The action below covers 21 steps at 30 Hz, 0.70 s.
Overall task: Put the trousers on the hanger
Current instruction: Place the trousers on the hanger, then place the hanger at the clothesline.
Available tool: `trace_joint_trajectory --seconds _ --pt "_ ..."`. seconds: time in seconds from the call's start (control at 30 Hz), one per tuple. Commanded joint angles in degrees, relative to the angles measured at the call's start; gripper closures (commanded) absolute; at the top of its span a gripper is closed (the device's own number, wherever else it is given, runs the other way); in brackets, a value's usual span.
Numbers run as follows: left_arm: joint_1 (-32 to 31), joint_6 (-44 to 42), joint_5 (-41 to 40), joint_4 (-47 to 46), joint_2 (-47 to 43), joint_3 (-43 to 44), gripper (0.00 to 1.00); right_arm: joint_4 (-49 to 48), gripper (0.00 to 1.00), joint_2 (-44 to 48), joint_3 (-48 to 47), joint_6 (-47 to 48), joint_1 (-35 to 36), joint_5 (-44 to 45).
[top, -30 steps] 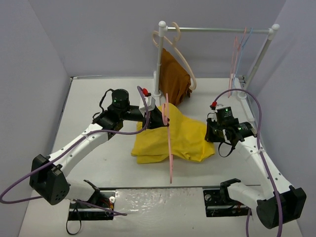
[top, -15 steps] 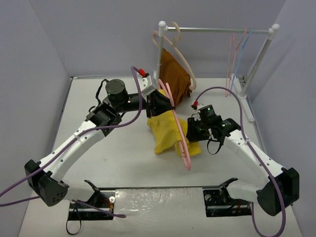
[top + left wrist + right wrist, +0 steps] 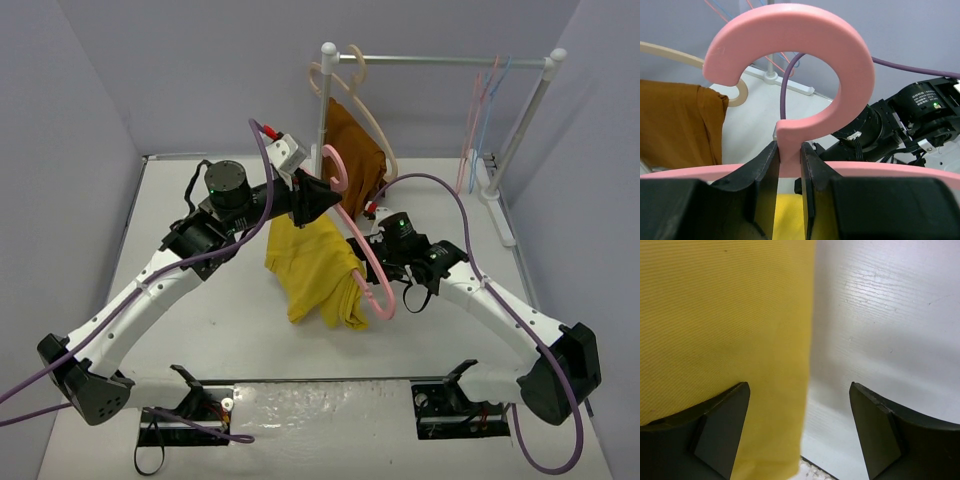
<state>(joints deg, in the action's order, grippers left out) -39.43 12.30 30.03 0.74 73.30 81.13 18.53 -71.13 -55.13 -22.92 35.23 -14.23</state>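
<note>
Trousers already hang in a bunched yellow fold from the pink hanger, which is raised and tilted over the table, so the draping looks largely done. Whether the cloth's lower end rests on the table cannot be told. What seems left is to pass the hanger to the right gripper and hang it on the rail. Nearest, the right gripper is spread wide beside the cloth: the yellow edge falls between its fingers, with one finger against the fabric and the other over bare table, gripping nothing. Further back, the left gripper is pressed together on the hanger's neck just under the hook, carrying it. Beyond stands the rail, with a beige hanger holding a rust-brown cloth.
</note>
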Motion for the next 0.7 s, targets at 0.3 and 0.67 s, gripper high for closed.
trace_joint_trajectory --seconds 0.3,0.67 --pt "-0.47 -6.7 -12.38 3.32 -6.68 10.19 1.0 13.84 0.18 4.17 -14.69 8.87 -1.84 15.54" --pt "-0.56 -12.13 -16.79 6.32 -3.65 10.15 1.0 22.37 0.16 6.04 -35.3 14.12 -2.98 11.55"
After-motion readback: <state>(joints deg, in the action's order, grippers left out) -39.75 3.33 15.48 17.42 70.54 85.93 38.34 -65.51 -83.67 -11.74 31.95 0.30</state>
